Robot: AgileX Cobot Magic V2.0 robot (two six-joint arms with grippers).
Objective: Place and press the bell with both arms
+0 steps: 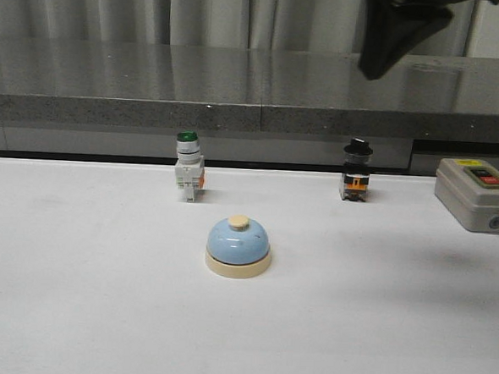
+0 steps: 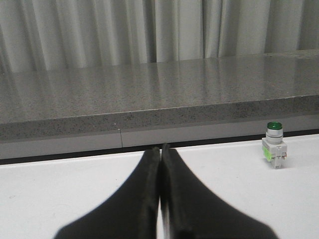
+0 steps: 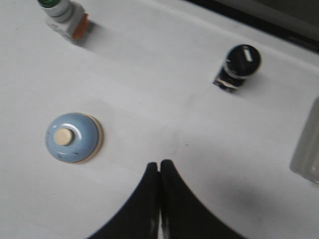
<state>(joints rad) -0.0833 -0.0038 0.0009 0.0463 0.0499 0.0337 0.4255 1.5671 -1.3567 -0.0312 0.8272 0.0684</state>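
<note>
The light-blue bell [image 1: 238, 246] with a cream base and cream button stands upright on the white table, a little left of centre. It also shows in the right wrist view [image 3: 73, 137]. My right gripper [image 1: 377, 69] hangs high above the table at the back right, shut and empty; in its wrist view [image 3: 159, 164] the closed fingers are well above the table and to the right of the bell. My left gripper [image 2: 160, 149] is shut and empty, high over the table; it does not show in the front view, and the bell is not in its view.
A green-capped white push-button switch [image 1: 187, 175] stands behind the bell and shows in the left wrist view [image 2: 274, 151]. A black knob switch [image 1: 356, 171] stands at the back right. A grey box with red and green buttons [image 1: 478, 194] sits at the far right. A grey ledge [image 1: 237, 110] runs behind the table.
</note>
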